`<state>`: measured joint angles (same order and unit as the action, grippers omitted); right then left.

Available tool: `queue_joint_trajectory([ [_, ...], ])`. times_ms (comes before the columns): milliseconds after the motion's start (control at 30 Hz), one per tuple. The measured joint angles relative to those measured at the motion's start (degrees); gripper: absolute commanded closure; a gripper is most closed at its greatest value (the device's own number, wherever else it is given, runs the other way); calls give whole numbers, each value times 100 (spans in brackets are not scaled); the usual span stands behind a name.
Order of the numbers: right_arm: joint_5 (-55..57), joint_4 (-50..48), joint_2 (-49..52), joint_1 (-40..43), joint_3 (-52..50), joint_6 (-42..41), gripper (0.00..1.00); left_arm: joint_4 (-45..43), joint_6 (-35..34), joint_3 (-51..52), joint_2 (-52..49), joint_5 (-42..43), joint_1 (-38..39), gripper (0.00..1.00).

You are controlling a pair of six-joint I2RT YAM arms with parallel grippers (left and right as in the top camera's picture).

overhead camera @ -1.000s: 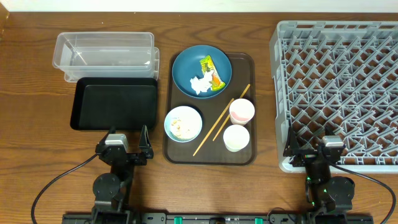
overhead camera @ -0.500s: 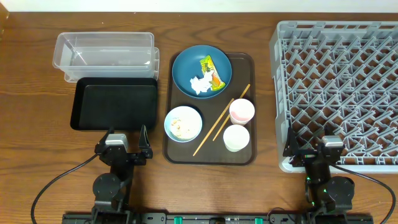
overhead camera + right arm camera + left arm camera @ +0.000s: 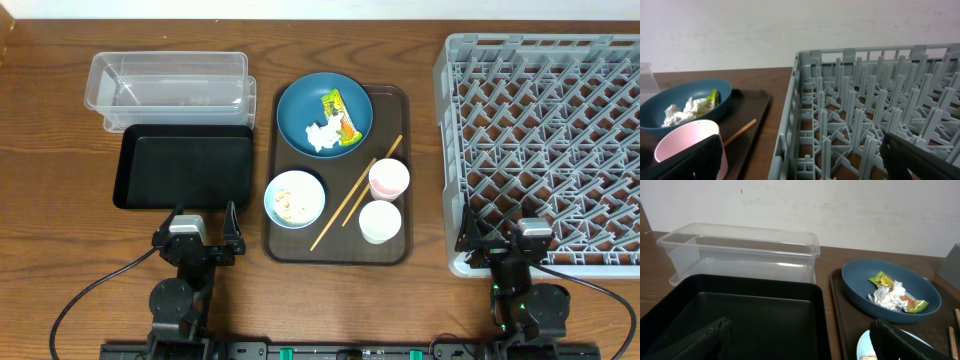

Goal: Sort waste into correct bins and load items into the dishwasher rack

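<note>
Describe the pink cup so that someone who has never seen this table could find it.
Find the brown serving tray in the middle of the table, left of the grey rack. Two cups stand by its right edge, beside the chopsticks. The pink cup is the one nearer the blue plate; the white cup sits nearer the robot.

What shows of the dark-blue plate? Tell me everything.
The dark-blue plate is round, smooth and raised at the rim, almost bowl-like; it could be ceramic or plastic. It sits upright and level at the far end of the brown tray, holding a yellow-green wrapper and crumpled white paper. Nothing else touches it.
</note>
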<state>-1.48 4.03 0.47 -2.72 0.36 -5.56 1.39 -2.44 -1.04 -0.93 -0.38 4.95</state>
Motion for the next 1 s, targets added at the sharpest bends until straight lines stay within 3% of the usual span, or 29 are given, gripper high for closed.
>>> queue_joint_trajectory([
  [1000, 0, 0, 0, 0, 0, 0, 1, 4, 83, -2, 0, -2, 0, 10],
])
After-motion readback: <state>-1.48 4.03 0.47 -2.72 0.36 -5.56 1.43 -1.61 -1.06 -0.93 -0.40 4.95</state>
